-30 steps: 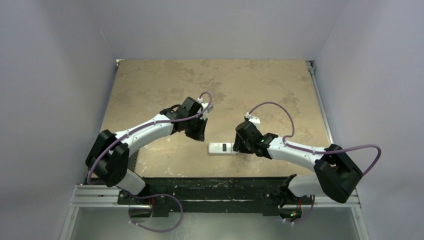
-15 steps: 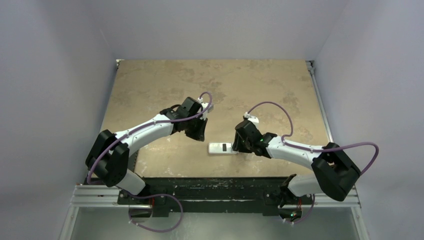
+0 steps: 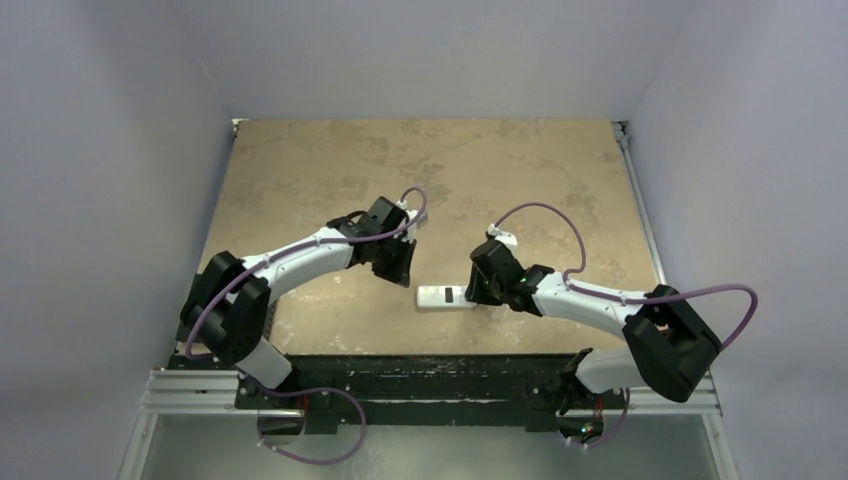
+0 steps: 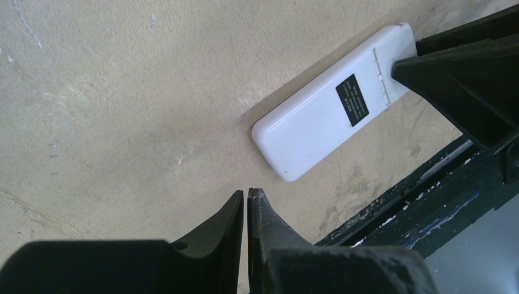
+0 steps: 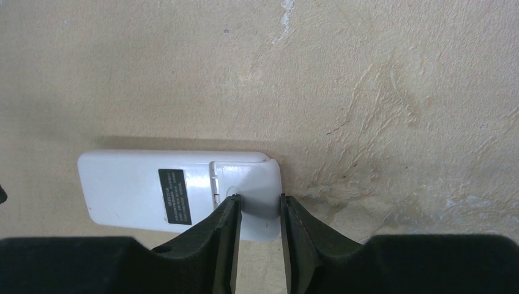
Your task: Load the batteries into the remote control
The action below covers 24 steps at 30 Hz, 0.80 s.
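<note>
The remote control [image 3: 438,296] lies face down on the tan table near the front edge, its white back and black label [image 5: 174,196] facing up. My right gripper [image 5: 259,199] stands over its battery-cover end, jaws part-way apart. One fingertip [image 5: 231,205] rests on the cover and the other sits just past the remote's end edge. My left gripper [image 4: 247,193] is shut and empty, hovering just short of the remote's [image 4: 318,138] other end. In the top view it [image 3: 404,272] is up and left of the remote. The batteries are out of view.
The table's black front rail [image 4: 422,208] runs close in front of the remote; it also shows along the near edge [image 3: 420,372]. Grey walls close in the table [image 3: 420,170] on the left, back and right.
My right gripper's jaws have narrowed over the remote's cover end. My left arm has shifted slightly towards the remote, still shut. The remote has not moved.
</note>
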{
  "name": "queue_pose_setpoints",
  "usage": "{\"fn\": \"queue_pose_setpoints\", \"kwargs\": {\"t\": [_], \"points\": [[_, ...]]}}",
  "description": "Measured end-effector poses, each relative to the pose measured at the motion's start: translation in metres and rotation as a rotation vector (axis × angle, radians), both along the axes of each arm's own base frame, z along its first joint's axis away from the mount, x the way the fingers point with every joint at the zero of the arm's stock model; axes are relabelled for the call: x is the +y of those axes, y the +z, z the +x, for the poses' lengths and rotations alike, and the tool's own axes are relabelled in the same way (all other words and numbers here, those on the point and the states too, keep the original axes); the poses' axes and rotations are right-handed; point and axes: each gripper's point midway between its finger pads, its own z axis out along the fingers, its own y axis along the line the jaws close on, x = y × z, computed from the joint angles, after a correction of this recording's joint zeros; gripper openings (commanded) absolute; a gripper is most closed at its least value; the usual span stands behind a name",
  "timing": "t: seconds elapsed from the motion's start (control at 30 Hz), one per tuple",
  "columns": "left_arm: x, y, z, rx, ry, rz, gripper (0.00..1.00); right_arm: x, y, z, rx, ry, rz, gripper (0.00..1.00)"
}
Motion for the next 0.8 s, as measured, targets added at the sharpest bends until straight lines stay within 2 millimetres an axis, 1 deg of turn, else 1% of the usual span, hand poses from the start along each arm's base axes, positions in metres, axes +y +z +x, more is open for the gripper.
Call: {"fn": "queue_pose_setpoints", "kwargs": {"t": [0.27, 0.37, 0.47, 0.63, 0.8], "points": [[-0.003, -0.012, -0.005, 0.050, 0.071, -0.026, 0.20, 0.000, 0.000, 0.001, -0.003, 0.007, -0.004, 0.34], [-0.003, -0.020, -0.010, 0.078, 0.101, -0.039, 0.23, 0.000, 0.000, 0.001, -0.003, 0.008, -0.004, 0.34], [-0.006, -0.026, -0.016, 0.110, 0.117, -0.068, 0.29, 0.001, 0.000, 0.000, -0.003, 0.011, -0.004, 0.34], [-0.010, -0.030, -0.021, 0.134, 0.131, -0.104, 0.38, 0.001, 0.000, 0.001, -0.005, 0.015, -0.005, 0.34], [-0.016, -0.027, -0.018, 0.127, 0.133, -0.132, 0.39, 0.001, 0.000, 0.001, -0.006, 0.018, -0.006, 0.33]]}}
